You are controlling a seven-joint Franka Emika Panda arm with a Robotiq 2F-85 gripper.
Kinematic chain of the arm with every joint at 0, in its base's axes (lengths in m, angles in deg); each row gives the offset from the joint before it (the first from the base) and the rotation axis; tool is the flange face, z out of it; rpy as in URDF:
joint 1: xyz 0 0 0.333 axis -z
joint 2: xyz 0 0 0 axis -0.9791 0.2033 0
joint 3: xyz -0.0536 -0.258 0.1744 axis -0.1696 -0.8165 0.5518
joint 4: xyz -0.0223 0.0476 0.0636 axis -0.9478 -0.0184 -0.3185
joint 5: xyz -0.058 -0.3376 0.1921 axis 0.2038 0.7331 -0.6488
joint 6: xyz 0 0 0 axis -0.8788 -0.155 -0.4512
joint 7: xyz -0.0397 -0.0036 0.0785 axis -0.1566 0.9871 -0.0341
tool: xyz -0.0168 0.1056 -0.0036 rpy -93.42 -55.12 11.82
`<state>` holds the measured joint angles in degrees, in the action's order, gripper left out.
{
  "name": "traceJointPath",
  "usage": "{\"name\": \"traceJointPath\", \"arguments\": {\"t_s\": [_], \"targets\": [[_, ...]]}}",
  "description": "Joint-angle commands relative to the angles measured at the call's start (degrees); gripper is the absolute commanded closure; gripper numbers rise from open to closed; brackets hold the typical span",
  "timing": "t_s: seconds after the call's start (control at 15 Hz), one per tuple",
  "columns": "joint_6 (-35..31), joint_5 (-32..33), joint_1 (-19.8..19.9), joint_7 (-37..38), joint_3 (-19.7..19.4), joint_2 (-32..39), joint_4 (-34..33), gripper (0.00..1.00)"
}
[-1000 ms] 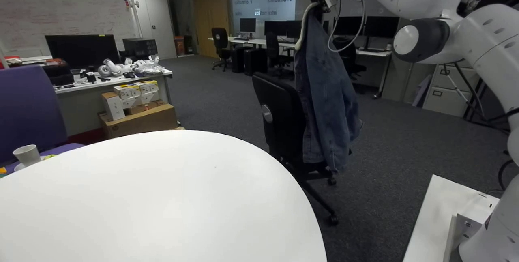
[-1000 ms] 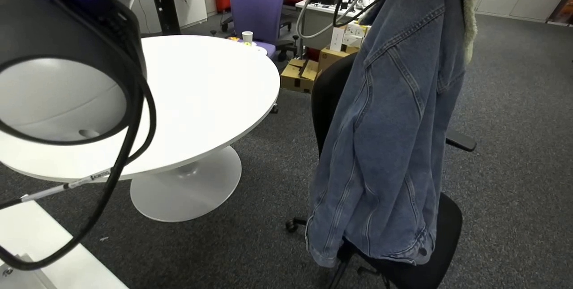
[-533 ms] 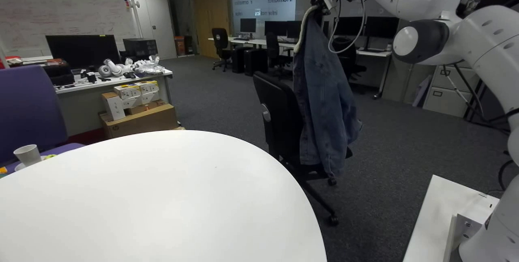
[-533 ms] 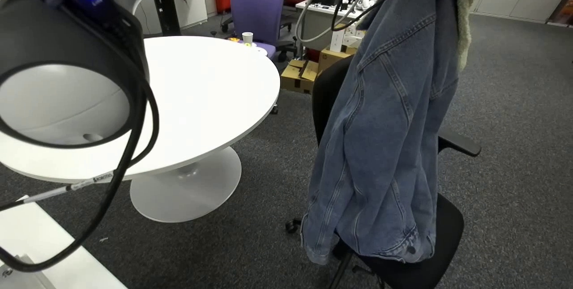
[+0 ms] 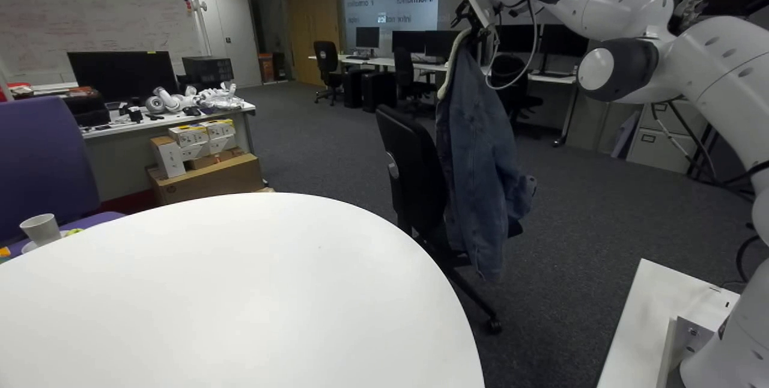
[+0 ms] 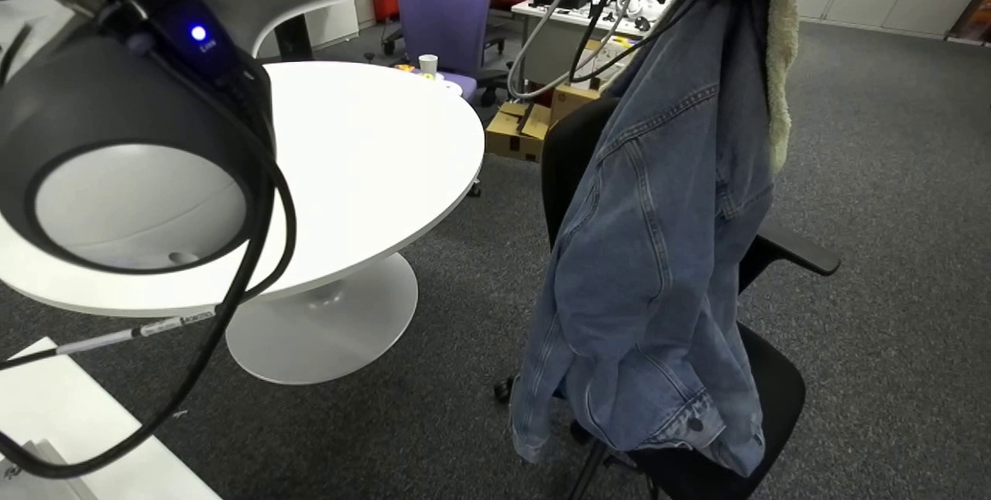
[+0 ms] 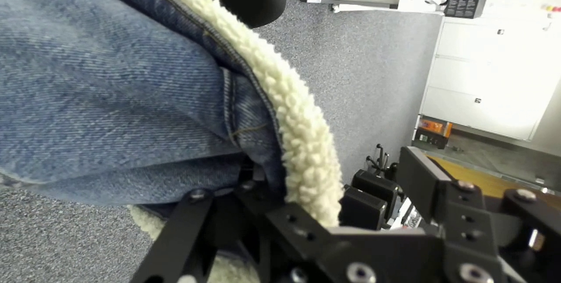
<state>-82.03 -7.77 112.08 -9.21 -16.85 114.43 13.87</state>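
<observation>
Up close in the wrist view, a black two-fingered gripper (image 7: 346, 182) stands with its jaws wide apart; one finger is lapped by a blue denim jacket (image 7: 131, 99), its pad hidden beneath cloth and cream fleece trim (image 7: 302, 134), while the opposite finger (image 7: 418, 182) is bare, its face turned to the gap; the jacket touches the gripper along that one side only, draped against it rather than squeezed between both fingers; grey carpet (image 7: 350, 64) and white cabinets (image 7: 482, 81) show beyond; in an exterior view, a white robot arm (image 5: 625, 9) reaches in from the frame's right edge, the jacket hanging lengthwise below the gripper at its end, close beside the back of a black swivel chair (image 5: 414, 166); a round white table (image 5: 240, 292) fills the foreground, a purple chair (image 5: 42, 148) behind it; in an exterior view, the jacket's gathered top meets the gripper's dark parts at the upper edge, where the spread of the jaws cannot be told; the denim falls in folds past the chair's back, its lower end, with a dark button (image 6: 695, 424), reaching the level of the black seat (image 6: 778, 392); cardboard boxes (image 6: 519, 128) stand on the floor near the table.
</observation>
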Motion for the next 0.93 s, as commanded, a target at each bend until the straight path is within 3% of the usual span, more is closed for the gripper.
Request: {"name": "traceJointPath", "arguments": {"t_s": [0.0,0.47,0.87], "targets": [[7.52,-3.64,1.51,-1.21,3.46,-2.76,0.17,0.0],[28.85,-10.79,4.74,6.82,7.92,-7.62,2.06,0.0],[26.95,-9.1,4.28,16.29,5.15,-7.58,1.52,0.0]]}}
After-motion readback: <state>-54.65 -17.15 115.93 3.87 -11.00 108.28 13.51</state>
